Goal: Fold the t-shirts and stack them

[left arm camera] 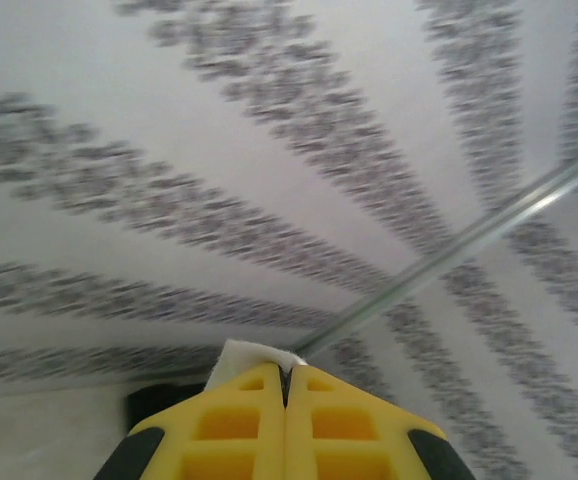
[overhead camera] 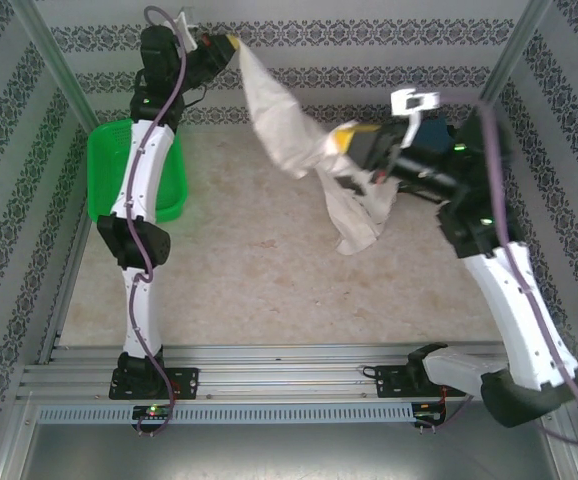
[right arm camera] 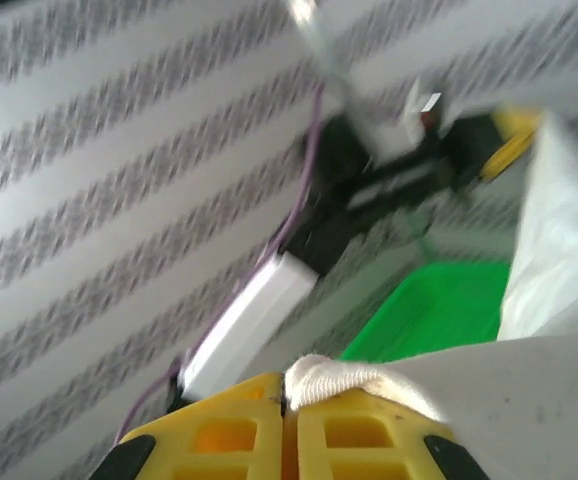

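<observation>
From above, my left pincer (overhead camera: 231,45) and right pincer (overhead camera: 354,140) each clamp the white t-shirt (overhead camera: 279,105). It stretches between them from far left to right, its tail dangling below the right one, above the desk (overhead camera: 239,280).

Left wrist: jaws together on a cloth corner.

Right wrist: jaws together on a bunched edge, the shirt trailing rightward, the green basket (right arm camera: 439,310) beyond.

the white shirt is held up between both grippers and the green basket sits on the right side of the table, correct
Not quite. The green basket sits on the left side of the table, as the top external view shows. The rest is right: the white shirt is held up between the left gripper and the right gripper.
</observation>
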Robot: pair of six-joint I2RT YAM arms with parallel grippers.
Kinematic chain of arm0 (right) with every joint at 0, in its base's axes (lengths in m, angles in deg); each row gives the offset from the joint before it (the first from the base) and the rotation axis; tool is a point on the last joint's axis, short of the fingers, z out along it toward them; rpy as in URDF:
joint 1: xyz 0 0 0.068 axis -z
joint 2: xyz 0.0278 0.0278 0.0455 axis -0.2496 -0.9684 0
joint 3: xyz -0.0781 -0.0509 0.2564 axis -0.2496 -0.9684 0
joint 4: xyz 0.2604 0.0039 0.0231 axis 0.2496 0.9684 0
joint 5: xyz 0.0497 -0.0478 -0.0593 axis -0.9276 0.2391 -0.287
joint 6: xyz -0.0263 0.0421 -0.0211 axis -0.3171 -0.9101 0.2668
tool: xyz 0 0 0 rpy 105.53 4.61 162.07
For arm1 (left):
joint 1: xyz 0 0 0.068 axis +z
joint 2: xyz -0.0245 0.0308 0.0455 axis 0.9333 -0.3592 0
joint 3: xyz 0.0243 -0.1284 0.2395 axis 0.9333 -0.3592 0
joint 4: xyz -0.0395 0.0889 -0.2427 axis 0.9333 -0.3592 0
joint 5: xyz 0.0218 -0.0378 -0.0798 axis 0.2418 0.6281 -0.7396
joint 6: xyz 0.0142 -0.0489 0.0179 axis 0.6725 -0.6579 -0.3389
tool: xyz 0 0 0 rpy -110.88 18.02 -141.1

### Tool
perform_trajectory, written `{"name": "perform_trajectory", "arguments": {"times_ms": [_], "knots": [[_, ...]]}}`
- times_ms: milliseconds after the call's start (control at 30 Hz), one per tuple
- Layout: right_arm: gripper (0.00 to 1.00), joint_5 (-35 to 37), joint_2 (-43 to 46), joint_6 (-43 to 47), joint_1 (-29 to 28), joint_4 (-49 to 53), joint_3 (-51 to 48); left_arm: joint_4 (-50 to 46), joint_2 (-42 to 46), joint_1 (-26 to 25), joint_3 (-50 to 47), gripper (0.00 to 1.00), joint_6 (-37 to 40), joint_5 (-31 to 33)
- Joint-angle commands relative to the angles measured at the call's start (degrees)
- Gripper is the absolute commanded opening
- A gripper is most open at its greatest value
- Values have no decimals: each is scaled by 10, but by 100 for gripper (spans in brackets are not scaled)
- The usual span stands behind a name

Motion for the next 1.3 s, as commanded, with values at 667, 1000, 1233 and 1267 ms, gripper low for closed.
{"name": "perform_trajectory", "arguments": {"times_ms": [667, 1000, 1233, 1267], "knots": [[78, -83, -450, -160, -144, 106, 93, -177, 212, -12, -264, 77, 131, 115], [91, 26, -177, -13, 86, 284, -125, -224, 440, -169, -655, 77, 28, 159], [96, 19, -148, 45, 133, 279, -208, -165, 365, -249, -694, 75, -11, 120], [96, 17, -148, 48, 137, 272, -221, -188, 332, -269, -664, 74, 3, 114]]}}
